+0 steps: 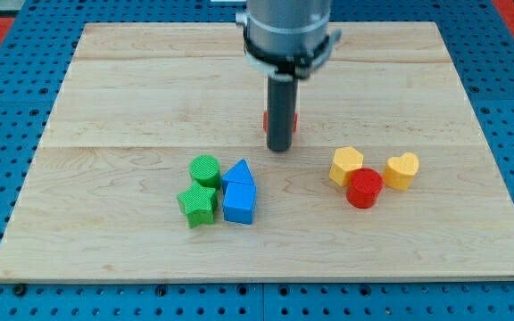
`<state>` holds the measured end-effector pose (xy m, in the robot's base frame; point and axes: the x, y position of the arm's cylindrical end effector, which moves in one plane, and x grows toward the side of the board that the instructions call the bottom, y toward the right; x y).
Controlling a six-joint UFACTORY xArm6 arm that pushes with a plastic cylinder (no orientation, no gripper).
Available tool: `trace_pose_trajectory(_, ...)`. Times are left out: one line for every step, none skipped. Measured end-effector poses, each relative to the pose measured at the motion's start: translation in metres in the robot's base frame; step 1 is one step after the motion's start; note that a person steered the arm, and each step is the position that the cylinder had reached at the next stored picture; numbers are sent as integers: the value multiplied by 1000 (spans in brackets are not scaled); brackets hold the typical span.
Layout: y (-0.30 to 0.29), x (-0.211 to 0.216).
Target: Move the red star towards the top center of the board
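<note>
The red star (294,122) is almost wholly hidden behind my rod near the board's middle; only thin red slivers show on each side of the rod. My tip (280,147) rests on the board just below the star, on its bottom side, apparently touching it. The rod hangs from the grey arm head at the view's top centre.
A green cylinder (205,168), a green star (197,204), a blue triangular block (238,172) and a blue cube (239,202) cluster at lower left of centre. A yellow hexagon (346,165), a red cylinder (364,188) and a yellow heart (402,169) sit at lower right. The wooden board (132,80) lies on a blue pegboard.
</note>
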<state>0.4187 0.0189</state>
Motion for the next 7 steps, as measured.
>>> trace_pose_trajectory(-5, -60)
trace_pose_trajectory(19, -107)
trace_pose_trajectory(68, -107)
trace_pose_trajectory(95, -120)
trace_pose_trajectory(42, -161)
trace_pose_trajectory(29, -161)
trace_pose_trajectory(45, -121)
